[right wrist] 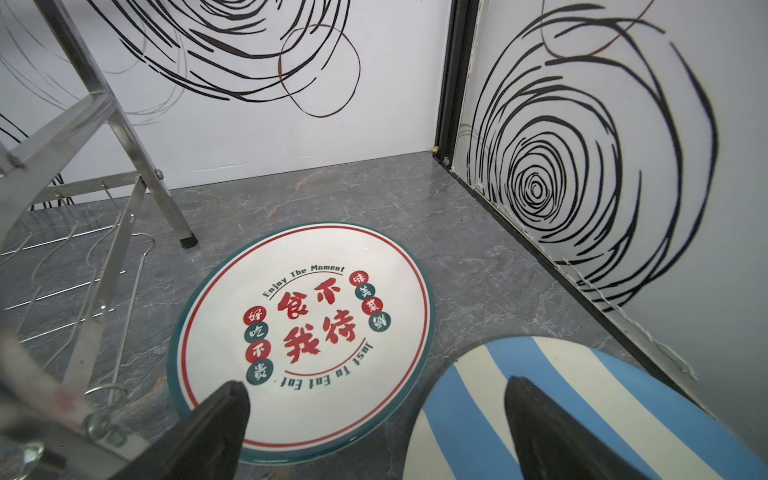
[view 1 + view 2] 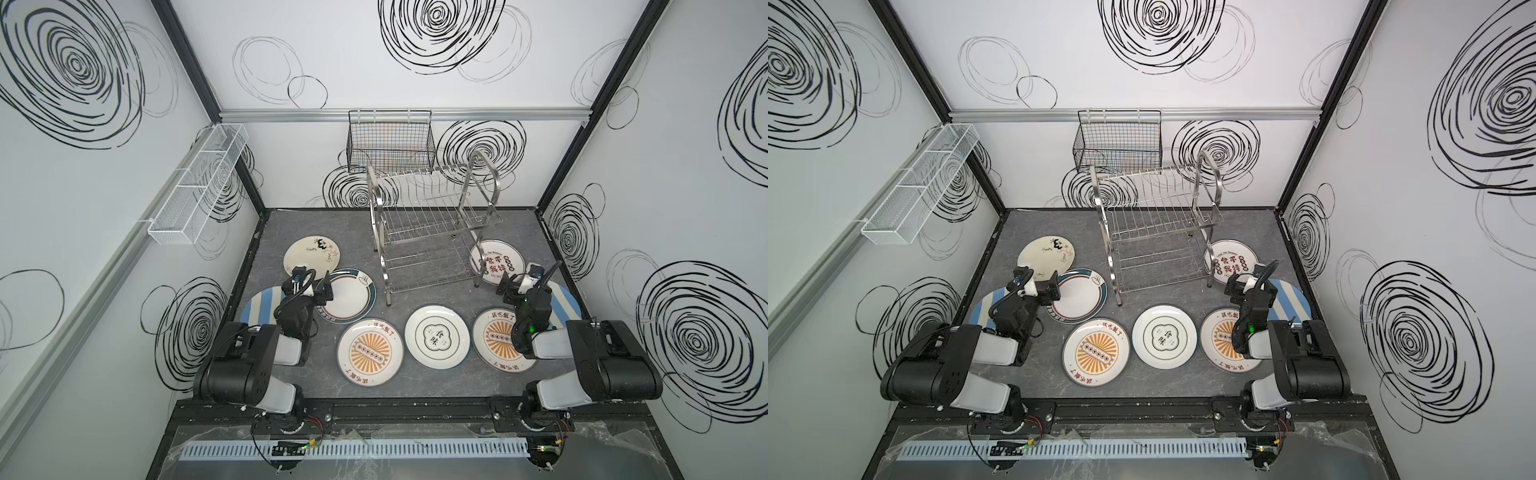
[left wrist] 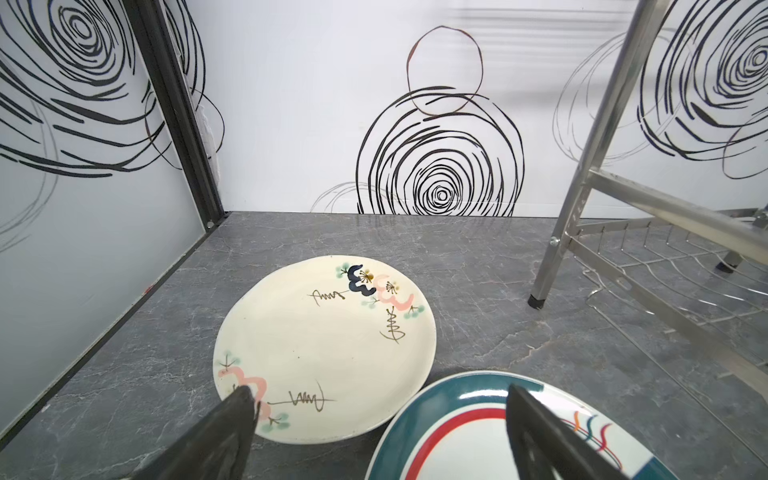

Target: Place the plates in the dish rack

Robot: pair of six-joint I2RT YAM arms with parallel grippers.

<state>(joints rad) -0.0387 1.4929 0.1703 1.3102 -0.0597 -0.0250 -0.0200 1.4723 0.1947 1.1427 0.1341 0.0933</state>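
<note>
The steel dish rack stands empty at the back centre. Several plates lie flat on the grey table around it. My left gripper is open, hovering over the near edge of a cream flowered plate and the teal-rimmed plate. My right gripper is open above a red-lettered plate and a blue-striped plate. Two orange sunburst plates and a white plate lie in front. Another striped plate sits partly under the left arm.
A black wire basket hangs on the back wall above the rack. A long white mesh tray hangs on the left wall. Patterned walls close in both sides. The rack's legs stand close beside the right gripper.
</note>
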